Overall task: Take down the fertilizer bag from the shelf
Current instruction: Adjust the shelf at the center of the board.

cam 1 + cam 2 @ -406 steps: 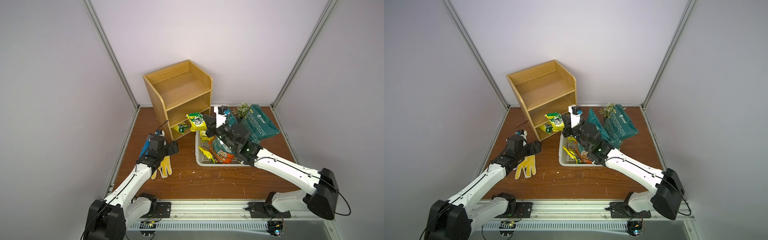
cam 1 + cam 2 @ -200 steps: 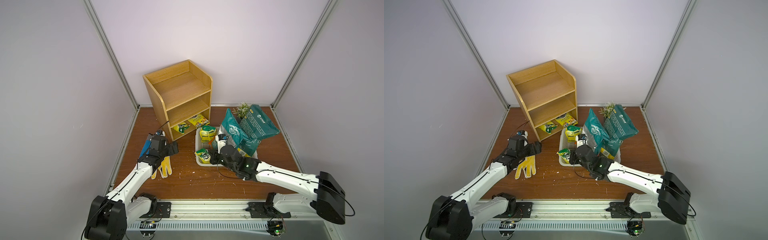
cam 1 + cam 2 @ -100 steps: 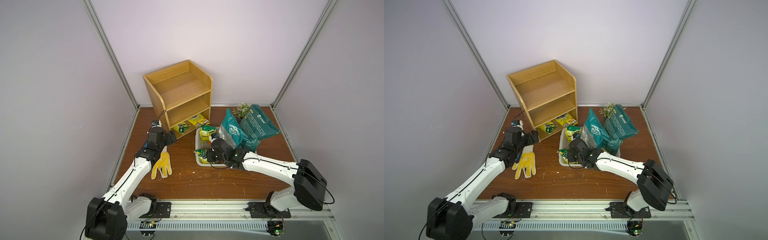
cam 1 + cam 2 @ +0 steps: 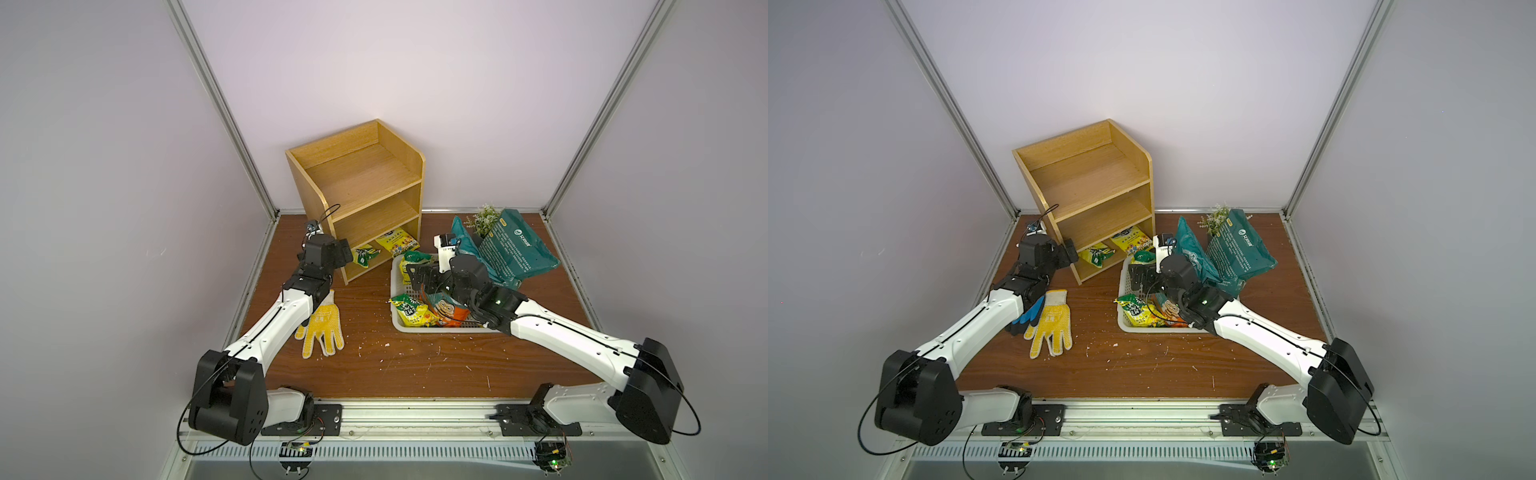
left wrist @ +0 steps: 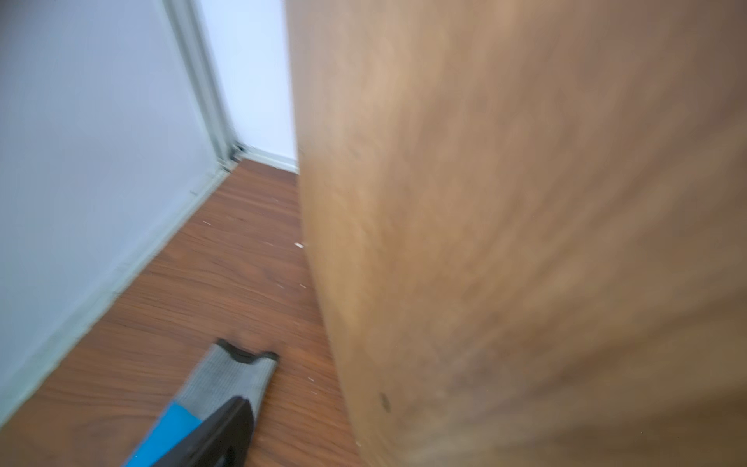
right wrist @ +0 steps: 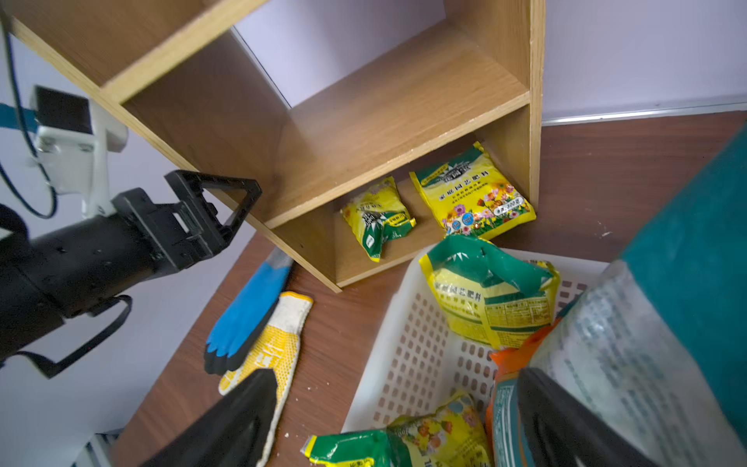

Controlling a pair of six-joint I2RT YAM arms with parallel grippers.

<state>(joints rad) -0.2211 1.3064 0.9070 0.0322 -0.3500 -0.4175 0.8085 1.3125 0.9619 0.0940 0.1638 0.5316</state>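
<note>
On the brown tabletop [image 4: 415, 365] stands the wooden shelf [image 4: 357, 178], with its two upper tiers bare. The white basket [image 4: 440, 329] just beside it holds several packets [image 4: 411, 309]. Above this basket hangs the right gripper [image 4: 417, 277], its jaws spread wide and empty. The left gripper [image 4: 344, 251] is at the shelf's side panel, jaws also wide; whether they touch it cannot be told. Two fertilizer bags, the flowered bag [image 6: 477, 202] and the crumpled bag [image 6: 378, 216], lie on the lowest tier. The next reach should probably go in low and level under the middle board and pinch a bag's near edge, not its loose middle.
</note>
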